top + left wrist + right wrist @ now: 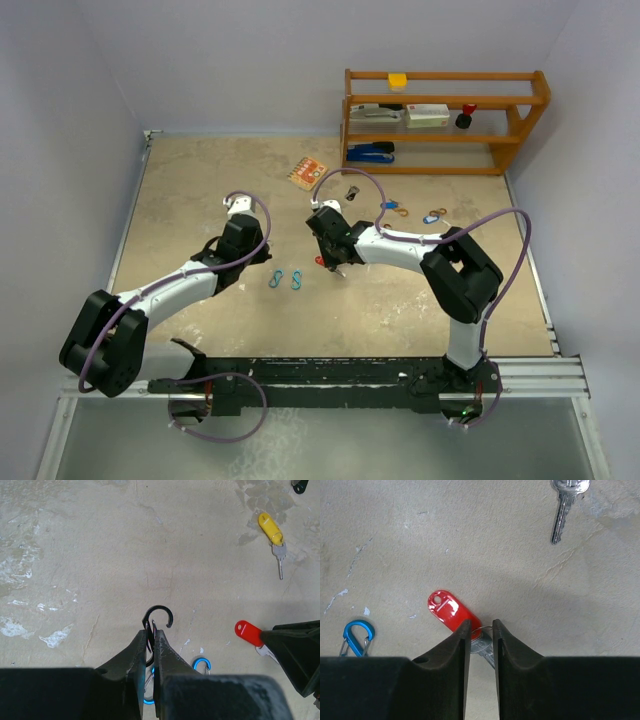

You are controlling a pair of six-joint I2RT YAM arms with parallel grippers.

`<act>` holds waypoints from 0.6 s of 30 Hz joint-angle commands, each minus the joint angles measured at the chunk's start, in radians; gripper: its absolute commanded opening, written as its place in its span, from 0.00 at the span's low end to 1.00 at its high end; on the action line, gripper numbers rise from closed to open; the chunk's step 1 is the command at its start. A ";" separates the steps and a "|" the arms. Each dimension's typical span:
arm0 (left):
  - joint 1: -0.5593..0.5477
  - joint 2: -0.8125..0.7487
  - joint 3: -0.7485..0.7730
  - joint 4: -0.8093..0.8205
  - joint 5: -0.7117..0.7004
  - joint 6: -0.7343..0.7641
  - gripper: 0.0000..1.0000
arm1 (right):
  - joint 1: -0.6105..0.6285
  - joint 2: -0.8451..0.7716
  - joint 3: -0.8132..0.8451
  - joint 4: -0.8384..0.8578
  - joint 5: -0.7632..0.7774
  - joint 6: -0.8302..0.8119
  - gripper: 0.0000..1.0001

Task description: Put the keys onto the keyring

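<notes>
My left gripper is shut on a black hook-shaped clip, whose open hook sticks out past the fingertips just above the table. My right gripper is down on the table, its jaws closing on the head of a silver key with a red tag. The tag pokes out to the upper left and also shows in the left wrist view and the top view. A yellow-tagged key lies farther off. It lies beyond my right gripper. In the top view the two grippers face each other.
Two blue wire clips lie between the arms; one shows in the right wrist view. More tagged keys lie near a wooden shelf of office items at the back right. An orange card lies behind.
</notes>
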 commanded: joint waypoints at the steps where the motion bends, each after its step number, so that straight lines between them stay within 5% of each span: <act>1: -0.005 -0.004 -0.011 0.049 0.009 0.011 0.00 | 0.003 -0.007 0.025 -0.020 0.012 0.018 0.25; 8: -0.004 -0.001 -0.010 0.051 0.010 0.012 0.00 | 0.006 -0.017 0.025 -0.026 0.014 0.016 0.11; 18: -0.004 0.006 -0.007 0.056 0.015 0.011 0.00 | 0.007 -0.016 0.048 -0.045 0.032 -0.002 0.03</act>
